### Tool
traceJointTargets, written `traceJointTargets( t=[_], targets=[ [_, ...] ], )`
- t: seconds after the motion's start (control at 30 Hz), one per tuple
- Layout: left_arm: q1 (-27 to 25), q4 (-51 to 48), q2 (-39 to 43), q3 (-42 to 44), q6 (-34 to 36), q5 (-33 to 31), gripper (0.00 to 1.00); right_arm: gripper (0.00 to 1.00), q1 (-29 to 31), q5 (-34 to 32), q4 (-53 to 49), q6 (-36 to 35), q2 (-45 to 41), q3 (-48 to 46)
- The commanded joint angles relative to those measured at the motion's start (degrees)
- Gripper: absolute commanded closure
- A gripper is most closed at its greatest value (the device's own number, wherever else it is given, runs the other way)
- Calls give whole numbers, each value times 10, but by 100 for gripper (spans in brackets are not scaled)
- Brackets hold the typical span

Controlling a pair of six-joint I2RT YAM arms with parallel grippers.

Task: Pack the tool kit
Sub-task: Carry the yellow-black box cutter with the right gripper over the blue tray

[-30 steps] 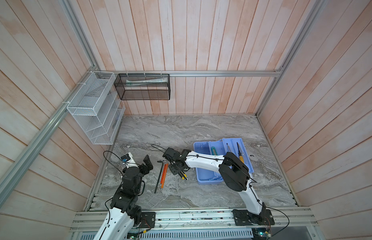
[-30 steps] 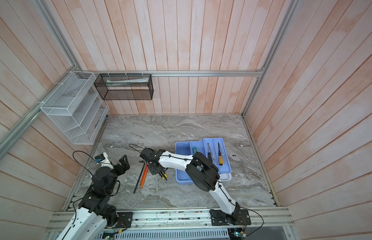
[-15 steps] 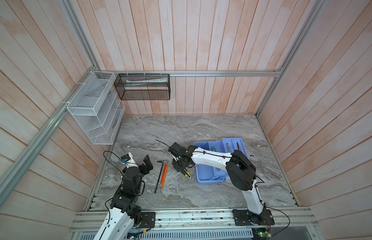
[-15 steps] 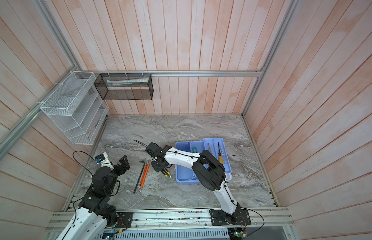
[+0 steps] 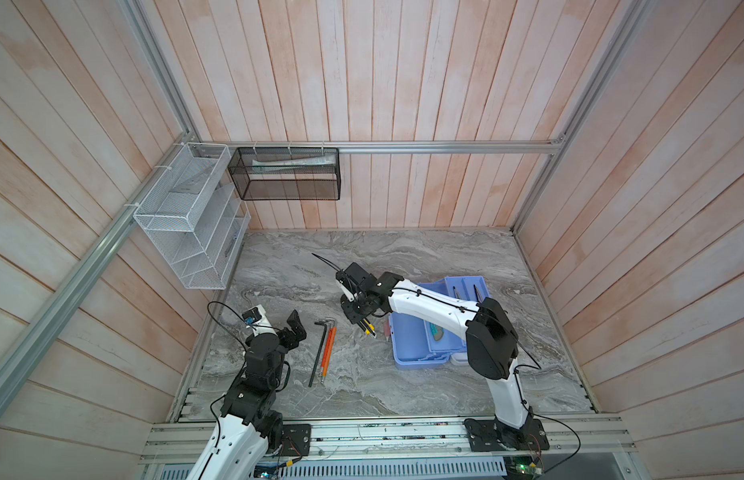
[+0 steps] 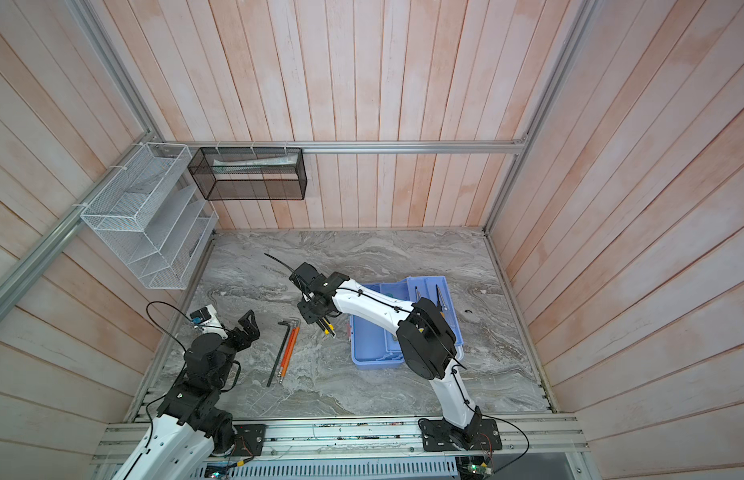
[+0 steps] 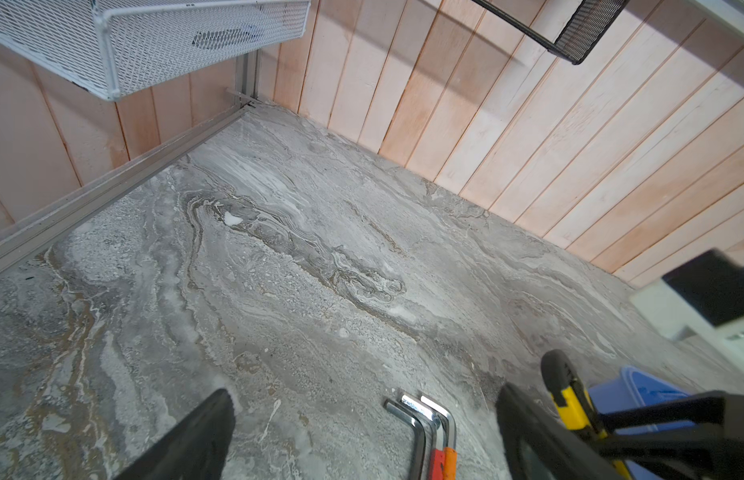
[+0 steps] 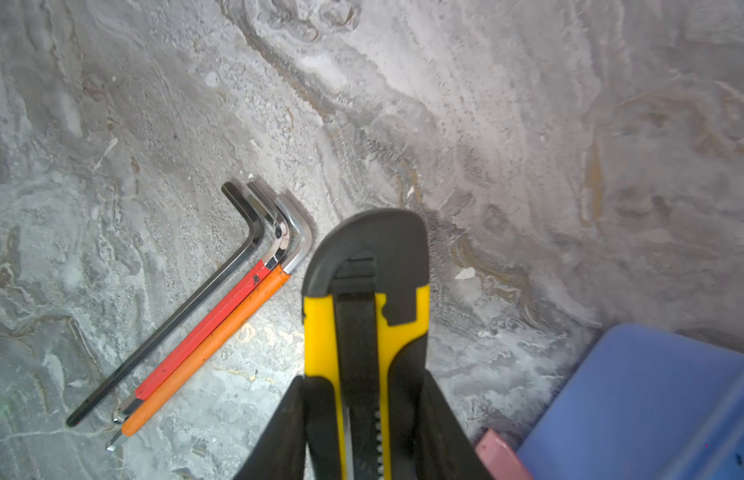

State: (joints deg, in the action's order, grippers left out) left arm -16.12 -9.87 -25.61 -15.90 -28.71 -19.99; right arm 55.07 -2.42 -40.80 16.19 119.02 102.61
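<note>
**Top views.** The right gripper (image 5: 362, 320) is clamped on the yellow-and-black plastic utility knife (image 5: 369, 329). It holds the knife above the grey marble table (image 5: 403, 257), between three L-shaped steel hex keys (image 5: 322, 349) and the light blue plastic tool kit box (image 5: 411, 353). The left gripper (image 6: 245, 328) hangs wide open and empty. Over the past second the knife has been lifted up from the table, hardly any nearer the box.

**Left wrist.** The jaws are spread, with the keys' bent ends between the fingers.

**Right wrist.** The fingers (image 8: 295, 399) pinch the knife's handle. It is probably best carried level and released low inside the box.

The right gripper (image 5: 362, 320), clamped on the yellow utility knife (image 5: 369, 329), rises from the table beside the hex keys (image 5: 324, 351), hardly any nearer the blue tool kit (image 5: 416, 365)
</note>
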Motion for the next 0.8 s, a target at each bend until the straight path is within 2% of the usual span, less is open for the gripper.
traceJointTargets(
  t=[0.0, 0.2, 0.4, 0.77],
  targets=[
    [3, 3, 3, 9, 4, 0, 0, 97, -11, -7, -46, 17, -42, 24],
    [3, 2, 4, 9, 3, -1, 0, 97, -40, 20, -46, 37, -68, 16],
    [3, 2, 8, 10, 3, -1, 0, 99, -56, -23, -75, 46, -96, 5],
    [3, 3, 6, 10, 4, 0, 0, 100, -131, -71, -57, 81, -236, -156]
  ],
)
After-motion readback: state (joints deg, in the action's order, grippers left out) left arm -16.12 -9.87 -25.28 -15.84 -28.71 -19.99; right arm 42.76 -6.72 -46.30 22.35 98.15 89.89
